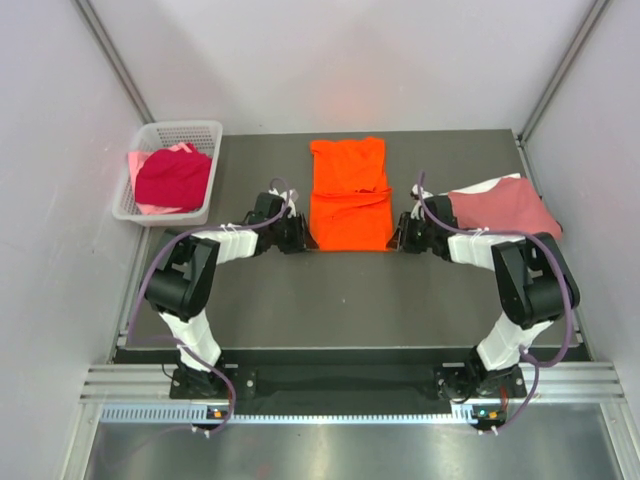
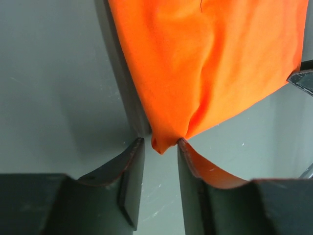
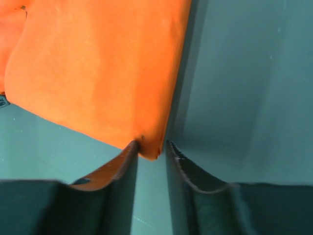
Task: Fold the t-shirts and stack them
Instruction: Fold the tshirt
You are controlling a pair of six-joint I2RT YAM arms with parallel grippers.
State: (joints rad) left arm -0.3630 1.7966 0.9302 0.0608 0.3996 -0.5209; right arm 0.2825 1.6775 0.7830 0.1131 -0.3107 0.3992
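The bright orange t-shirt (image 1: 348, 195) lies partly folded on the dark table, at the middle back. My left gripper (image 1: 300, 238) is at its near left corner and my right gripper (image 1: 397, 240) is at its near right corner. In the left wrist view the left gripper (image 2: 160, 142) is open, and the orange shirt (image 2: 205, 68) has its corner tip between the fingertips, touching the right one. In the right wrist view the right gripper (image 3: 151, 144) is open, with the corner of the orange shirt (image 3: 98, 68) between its tips. A dusty rose t-shirt (image 1: 505, 205) lies at the right.
A white lattice basket (image 1: 170, 130) stands at the back left and holds a crimson shirt (image 1: 172, 178) on top of pale pink cloth (image 1: 150, 160). The dark table (image 1: 340, 300) ends at grey walls on the left, the right and the back.
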